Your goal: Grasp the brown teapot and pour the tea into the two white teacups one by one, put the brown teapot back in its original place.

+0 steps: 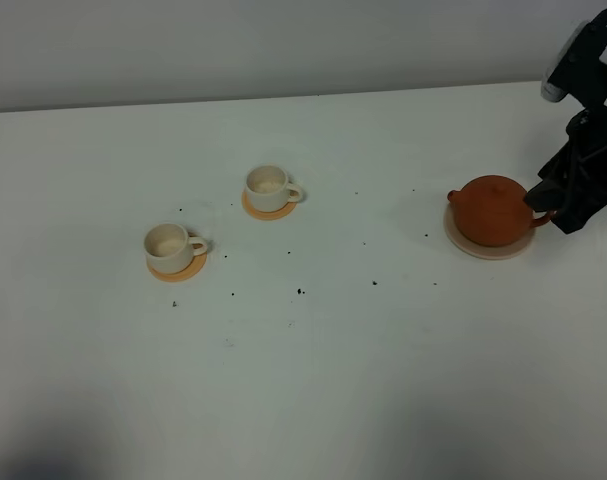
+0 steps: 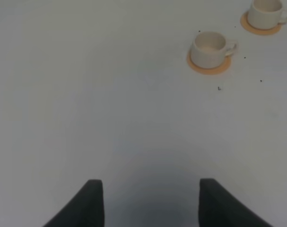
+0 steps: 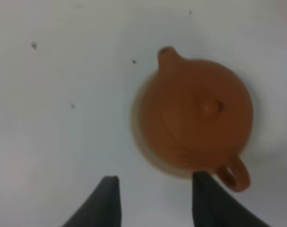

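Runs bare across the table (image 1: 313,380) left of the brown teapot (image 1: 491,209) as far as the two white teacups (image 1: 271,187), well apart from it on orange coasters (image 1: 178,271). Closes off just right of the teapot with the open-jawed right gripper (image 3: 156,179) and its dark arm (image 1: 583,150). Spreads open in front of the teapot, bar scattered dark specks (image 1: 300,292).

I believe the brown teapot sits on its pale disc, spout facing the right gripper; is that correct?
No: the brown teapot sits on its pale disc, but its handle, not spout, faces the right gripper; the right wrist view shows it.
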Controlling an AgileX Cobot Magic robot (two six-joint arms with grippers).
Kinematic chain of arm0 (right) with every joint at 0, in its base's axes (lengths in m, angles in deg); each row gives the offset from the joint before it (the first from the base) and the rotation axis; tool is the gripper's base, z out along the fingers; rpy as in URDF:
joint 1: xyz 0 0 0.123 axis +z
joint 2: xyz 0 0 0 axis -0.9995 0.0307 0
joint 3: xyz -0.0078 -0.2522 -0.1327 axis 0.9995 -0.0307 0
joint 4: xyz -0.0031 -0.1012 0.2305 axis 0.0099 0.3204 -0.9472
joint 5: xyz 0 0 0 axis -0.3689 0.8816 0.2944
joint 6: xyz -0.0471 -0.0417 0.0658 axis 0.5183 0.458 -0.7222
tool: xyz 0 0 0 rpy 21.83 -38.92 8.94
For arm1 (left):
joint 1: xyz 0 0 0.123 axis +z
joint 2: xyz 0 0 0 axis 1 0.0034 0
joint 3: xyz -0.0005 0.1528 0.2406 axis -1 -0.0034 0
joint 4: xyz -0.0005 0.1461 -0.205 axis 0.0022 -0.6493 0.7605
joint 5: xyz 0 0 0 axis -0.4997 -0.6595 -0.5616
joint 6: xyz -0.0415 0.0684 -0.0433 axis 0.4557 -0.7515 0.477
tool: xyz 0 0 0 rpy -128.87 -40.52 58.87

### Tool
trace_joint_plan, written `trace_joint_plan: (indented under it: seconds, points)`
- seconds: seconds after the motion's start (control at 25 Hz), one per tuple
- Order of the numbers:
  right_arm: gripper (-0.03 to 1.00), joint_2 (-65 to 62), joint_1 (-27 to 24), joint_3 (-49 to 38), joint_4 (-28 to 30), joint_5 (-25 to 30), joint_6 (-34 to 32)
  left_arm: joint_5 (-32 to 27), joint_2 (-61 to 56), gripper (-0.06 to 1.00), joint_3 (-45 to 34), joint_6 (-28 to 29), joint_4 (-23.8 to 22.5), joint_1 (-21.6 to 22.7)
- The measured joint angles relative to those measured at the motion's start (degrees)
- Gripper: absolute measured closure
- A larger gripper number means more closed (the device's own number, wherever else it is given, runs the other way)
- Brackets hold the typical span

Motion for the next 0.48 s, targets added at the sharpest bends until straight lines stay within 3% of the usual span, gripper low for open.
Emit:
trace_joint_plan:
  seconds: [0.32, 0.48]
  points:
    - [0.6, 12.48, 0.6, 17.62, 12.89, 12.57, -3.72, 0.0, 0.0, 0.49, 0.0, 0.01, 0.0, 0.0]
    - [0.6, 17.55, 0.6, 24.32, 17.26, 17.82, -2.53, 0.0, 0.0, 0.49, 0.0, 0.01, 0.0, 0.0]
